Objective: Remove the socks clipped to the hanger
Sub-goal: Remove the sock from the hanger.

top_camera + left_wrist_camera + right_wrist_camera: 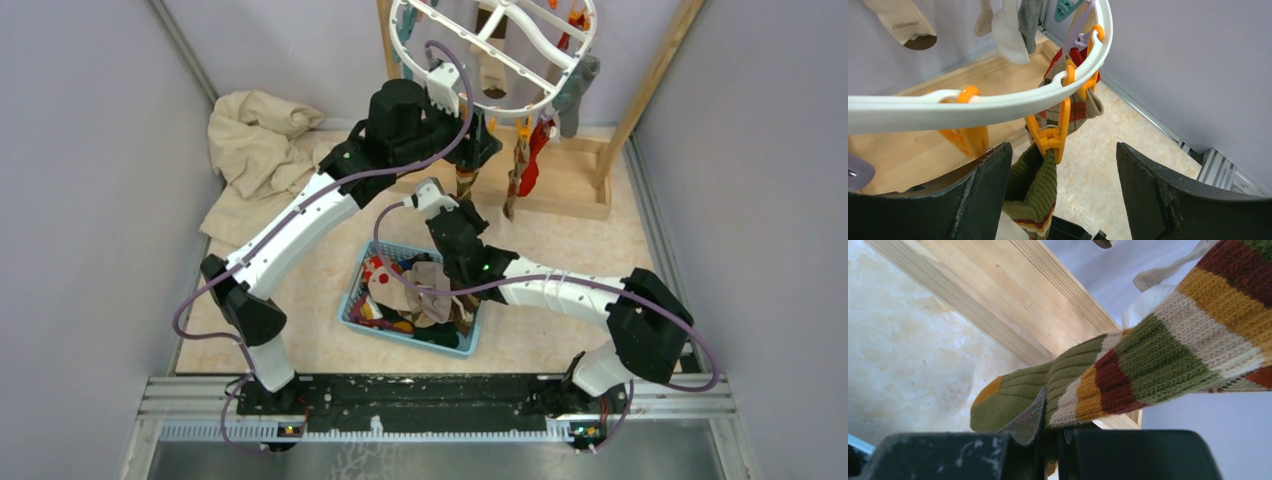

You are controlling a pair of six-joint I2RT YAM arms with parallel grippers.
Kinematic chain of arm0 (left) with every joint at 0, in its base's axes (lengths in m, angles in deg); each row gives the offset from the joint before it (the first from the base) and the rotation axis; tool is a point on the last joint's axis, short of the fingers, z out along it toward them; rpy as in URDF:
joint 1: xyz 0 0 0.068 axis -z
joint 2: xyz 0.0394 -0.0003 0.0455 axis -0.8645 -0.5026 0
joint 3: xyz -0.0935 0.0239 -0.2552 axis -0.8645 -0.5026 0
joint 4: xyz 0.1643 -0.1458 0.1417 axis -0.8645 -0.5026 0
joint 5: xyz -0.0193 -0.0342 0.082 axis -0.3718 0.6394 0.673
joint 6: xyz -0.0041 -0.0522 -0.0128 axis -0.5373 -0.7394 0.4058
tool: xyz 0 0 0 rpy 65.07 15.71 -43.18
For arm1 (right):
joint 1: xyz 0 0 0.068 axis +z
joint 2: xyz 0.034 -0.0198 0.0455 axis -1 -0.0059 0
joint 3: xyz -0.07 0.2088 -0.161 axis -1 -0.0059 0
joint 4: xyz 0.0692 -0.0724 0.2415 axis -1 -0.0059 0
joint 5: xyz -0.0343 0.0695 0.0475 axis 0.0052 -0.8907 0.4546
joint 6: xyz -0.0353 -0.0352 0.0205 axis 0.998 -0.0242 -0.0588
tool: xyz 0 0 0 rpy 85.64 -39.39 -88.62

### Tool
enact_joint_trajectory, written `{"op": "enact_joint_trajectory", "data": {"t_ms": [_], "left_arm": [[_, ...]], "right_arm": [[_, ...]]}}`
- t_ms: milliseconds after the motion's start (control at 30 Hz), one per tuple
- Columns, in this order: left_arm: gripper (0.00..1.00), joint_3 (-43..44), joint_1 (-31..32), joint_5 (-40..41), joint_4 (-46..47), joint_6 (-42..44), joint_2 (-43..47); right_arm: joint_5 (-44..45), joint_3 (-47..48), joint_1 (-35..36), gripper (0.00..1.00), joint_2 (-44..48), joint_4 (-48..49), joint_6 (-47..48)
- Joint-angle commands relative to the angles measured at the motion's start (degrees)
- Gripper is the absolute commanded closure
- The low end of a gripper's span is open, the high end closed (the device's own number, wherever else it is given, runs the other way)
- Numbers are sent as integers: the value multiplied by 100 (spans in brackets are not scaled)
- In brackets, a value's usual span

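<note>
Wooden rack (1013,300) behind; wrist view alone reveals right gripper (1050,426) pinching striped sock (1148,355).

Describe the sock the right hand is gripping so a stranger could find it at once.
Start at the white hanger ring between the posts of the wooden rack. On its rim an orange clip holds one sock hanging down. It is ribbed olive green banded cream, orange and dark red, unlike the plaid sock beside it.
</note>
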Motion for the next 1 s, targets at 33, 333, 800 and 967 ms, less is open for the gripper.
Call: {"op": "enact_joint_trajectory", "data": {"t_ms": [33,333,800,967], "left_arm": [[16,-141,17,-12,179,-4,212],[9,30,15,92,316,32,-39],[14,39,17,98,816,113,-282],[21,-41,15,193,1018,78,-319]], "right_arm": [[56,213,83,100,-45,201,-40],[56,270,83,100,-86,157,-59],[51,279,83,100,-49,175,-41],[51,271,83,100,-62,187,-37]]}}
